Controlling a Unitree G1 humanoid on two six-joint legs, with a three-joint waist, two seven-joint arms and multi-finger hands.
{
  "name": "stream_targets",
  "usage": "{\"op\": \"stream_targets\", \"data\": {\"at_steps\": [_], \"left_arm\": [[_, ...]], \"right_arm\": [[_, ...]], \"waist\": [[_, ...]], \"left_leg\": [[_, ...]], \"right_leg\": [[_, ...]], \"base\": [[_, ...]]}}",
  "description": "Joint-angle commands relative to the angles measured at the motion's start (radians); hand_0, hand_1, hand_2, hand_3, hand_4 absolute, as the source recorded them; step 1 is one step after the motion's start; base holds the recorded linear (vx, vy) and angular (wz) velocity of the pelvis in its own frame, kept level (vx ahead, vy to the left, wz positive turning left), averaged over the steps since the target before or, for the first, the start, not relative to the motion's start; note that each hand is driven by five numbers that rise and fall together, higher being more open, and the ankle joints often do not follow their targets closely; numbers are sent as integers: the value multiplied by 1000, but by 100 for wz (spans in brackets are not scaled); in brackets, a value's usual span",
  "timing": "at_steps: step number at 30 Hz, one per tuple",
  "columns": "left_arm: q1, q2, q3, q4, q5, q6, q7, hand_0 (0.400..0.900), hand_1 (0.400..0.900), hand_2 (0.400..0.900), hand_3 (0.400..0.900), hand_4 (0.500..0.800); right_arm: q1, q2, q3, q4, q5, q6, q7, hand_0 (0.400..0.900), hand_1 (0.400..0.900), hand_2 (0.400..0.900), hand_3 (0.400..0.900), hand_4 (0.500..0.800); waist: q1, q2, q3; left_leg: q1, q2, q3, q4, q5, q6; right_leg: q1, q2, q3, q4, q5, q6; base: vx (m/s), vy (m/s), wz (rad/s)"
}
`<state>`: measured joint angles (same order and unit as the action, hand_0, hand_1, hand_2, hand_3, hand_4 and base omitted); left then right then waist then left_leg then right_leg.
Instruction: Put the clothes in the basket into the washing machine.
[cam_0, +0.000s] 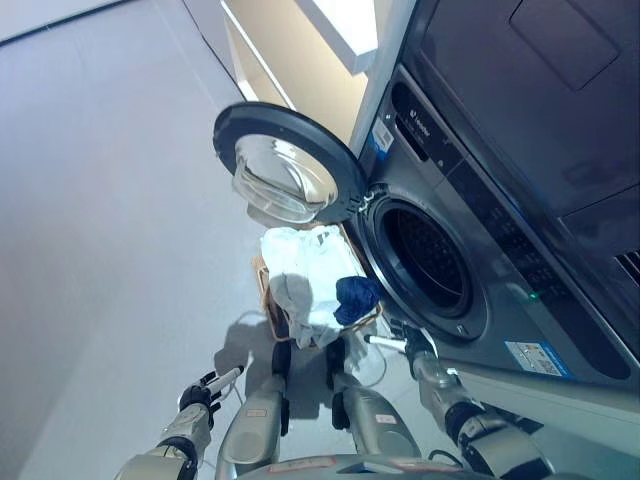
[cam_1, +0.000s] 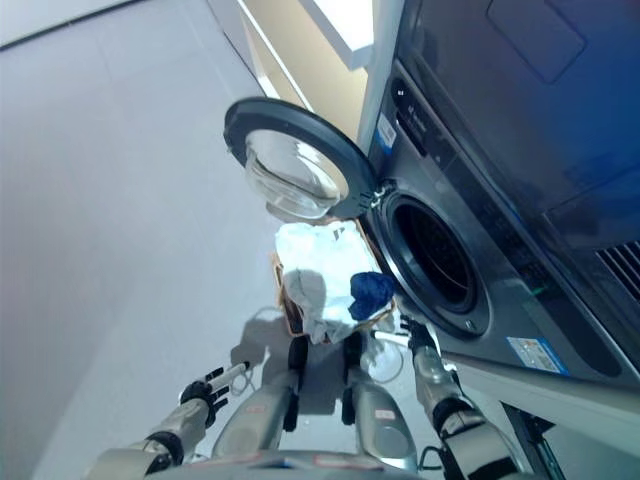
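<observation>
Dark grey metal makes up the front-loading washing machine (cam_0: 480, 250), which fills the right side of both eye views. Its round door (cam_0: 285, 165) hangs swung wide open to the left, the clear glass bowl of the porthole facing out, and the drum opening (cam_0: 425, 258) shows dark and perforated inside. Small stickers sit on the front panel, one near the top left corner (cam_0: 381, 138) and a blue-and-white one lower right (cam_0: 537, 357); their print is too small to read. A green light (cam_0: 533, 295) glows on the control strip.

On the pale grey floor (cam_0: 110, 230) just below the door stands a woven basket (cam_0: 266, 290), close beside the machine's front. It is heaped with clothes: a white garment (cam_0: 300, 265) on top, grey-white cloth (cam_0: 295, 300) spilling over the near rim, and a dark blue piece (cam_0: 357, 297) on the side nearest the drum.

The left hand (cam_0: 205, 392) hovers low over the floor, well apart from the basket, fingers loosely extended and holding nothing. The right hand (cam_0: 412, 340) is raised near the lower edge of the drum opening, just beside the basket's corner; its fingers look fairly straight and grip nothing
</observation>
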<state>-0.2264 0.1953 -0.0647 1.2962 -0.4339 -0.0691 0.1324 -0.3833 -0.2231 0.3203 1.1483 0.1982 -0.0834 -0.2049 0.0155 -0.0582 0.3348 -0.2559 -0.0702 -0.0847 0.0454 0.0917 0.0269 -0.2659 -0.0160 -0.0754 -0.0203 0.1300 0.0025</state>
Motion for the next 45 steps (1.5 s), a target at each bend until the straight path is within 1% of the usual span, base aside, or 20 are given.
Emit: {"op": "stream_targets", "data": {"at_steps": [1,5,6,7,8,9,10,11,15,18,21,24,25,28,32,33,34,35,41,45], "left_arm": [[-52,7,-41,-35,-41,-48,66,900,900,900,900,800],[-104,11,-73,-65,-92,-67,70,900,900,900,900,800],[-117,13,-78,-72,-101,-74,77,900,900,900,900,800],[-132,8,-84,-77,-103,-78,81,900,900,900,900,800],[-144,8,-91,-89,-110,-88,99,900,900,900,900,800],[-145,8,-91,-89,-110,-88,99,900,900,900,900,800],[-168,4,-106,-113,-108,-112,137,900,900,900,900,800],[-185,5,-112,-128,-114,-127,155,900,900,900,900,800],[-257,25,-123,-179,-146,-166,200,900,900,900,900,800],[-308,37,-123,-238,-189,-197,220,900,900,900,900,800],[-336,34,-127,-296,-224,-216,235,900,900,900,900,800],[-350,35,-130,-321,-245,-220,239,900,900,900,900,800],[-352,37,-132,-332,-252,-221,237,900,900,900,900,800],[-333,41,-139,-375,-266,-226,233,900,900,900,900,800],[-319,34,-151,-366,-279,-224,224,900,900,900,900,800],[-318,33,-153,-363,-280,-222,222,900,900,900,900,800],[-316,31,-154,-360,-282,-220,220,900,900,900,900,800],[-316,28,-153,-357,-283,-218,220,900,900,900,900,800],[-312,18,-147,-326,-280,-208,216,900,900,900,900,800],[-312,15,-132,-298,-271,-206,224,900,900,900,900,800]], "right_arm": [[-140,-72,77,-128,-147,-33,-70,900,900,900,900,800],[-246,-83,122,-67,-157,-27,-70,900,900,900,900,800],[-270,-88,140,-53,-183,-19,-83,900,900,900,900,800],[-280,-86,143,-38,-205,-17,-107,900,900,900,900,800],[-299,-93,147,-30,-239,-15,-157,900,900,900,900,800],[-299,-93,147,-29,-239,-15,-157,900,900,900,900,800],[-318,-103,156,-24,-314,-15,-253,900,900,900,900,800],[-340,-103,148,-10,-317,-15,-287,900,900,900,900,800],[-420,-131,150,26,-331,1,-363,900,900,900,900,800],[-464,-166,147,34,-328,6,-399,900,900,900,900,800],[-492,-187,163,58,-343,17,-415,900,900,900,900,800],[-507,-196,161,76,-332,19,-418,900,900,900,900,800],[-512,-204,164,86,-329,22,-405,900,900,900,900,800],[-514,-206,176,119,-331,36,-394,900,900,900,900,800],[-534,-201,184,163,-336,53,-366,900,900,900,900,800],[-537,-203,191,165,-341,57,-361,724,724,724,724,694],[-538,-201,190,165,-341,56,-360,569,569,569,569,601],[-537,-199,185,167,-334,55,-356,400,400,400,400,500],[-512,-182,174,158,-319,47,-358,400,400,400,400,500],[-481,-172,146,99,-299,26,-396,400,400,400,400,500]], "waist": [[2,67,49],[15,81,89],[18,84,99],[18,87,106],[18,89,118],[18,89,117],[19,98,132],[20,106,143],[31,129,181],[35,142,185],[37,152,185],[36,161,185],[38,165,185],[48,176,185],[53,183,185],[53,183,185],[53,184,185],[53,184,185],[45,175,171],[31,162,148]], "left_leg": [[-11,-11,5,52,-107,-20],[-71,-12,-2,61,-90,-25],[-85,-11,-5,58,-83,-26],[-95,-10,-6,54,-78,-26],[-111,-9,-8,52,-72,-27],[-113,-9,-8,52,-72,-27],[-140,-9,-8,49,-64,-30],[-159,-10,-8,50,-60,-32],[-258,-21,-13,82,-57,-35],[-423,-47,-6,197,-78,-33],[-590,-71,1,367,-133,-19],[-719,-80,6,516,-183,-8],[-759,-83,11,561,-198,-5],[-828,-85,19,644,-230,1],[-891,-88,30,719,-250,4],[-901,-87,30,730,-251,5],[-906,-87,34,734,-252,5],[-910,-88,34,737,-252,5],[-899,-86,35,721,-246,1],[-871,-84,31,689,-237,-3]], "right_leg": [[-61,8,24,191,-166,66],[-124,2,9,217,-165,65],[-139,2,8,218,-164,66],[-153,1,6,219,-164,66],[-171,1,5,222,-162,66],[-173,0,5,223,-163,66],[-204,-1,3,230,-162,67],[-225,-4,0,236,-163,67],[-332,-14,-4,287,-169,67],[-494,-29,-3,403,-190,64],[-646,-50,-2,554,-230,57],[-772,-66,10,702,-273,48],[-809,-70,13,744,-284,45],[-877,-77,18,822,-312,36],[-945,-80,28,896,-329,29],[-954,-81,30,903,-329,27],[-959,-80,32,905,-328,27],[-964,-79,35,909,-328,27],[-957,-80,37,900,-329,26],[-933,-76,39,876,-320,29]], "base": [[-34,-60,7],[12,-35,12],[32,-12,12],[27,-8,13],[16,-3,9],[23,12,11],[13,28,10],[22,29,13],[-20,4,11],[-62,9,11],[-45,2,11],[-52,2,11],[-40,9,4],[-21,0,2],[-28,-2,1],[-29,11,-4],[-22,9,-4],[-17,9,-4],[0,0,0],[4,-12,-4]]}}
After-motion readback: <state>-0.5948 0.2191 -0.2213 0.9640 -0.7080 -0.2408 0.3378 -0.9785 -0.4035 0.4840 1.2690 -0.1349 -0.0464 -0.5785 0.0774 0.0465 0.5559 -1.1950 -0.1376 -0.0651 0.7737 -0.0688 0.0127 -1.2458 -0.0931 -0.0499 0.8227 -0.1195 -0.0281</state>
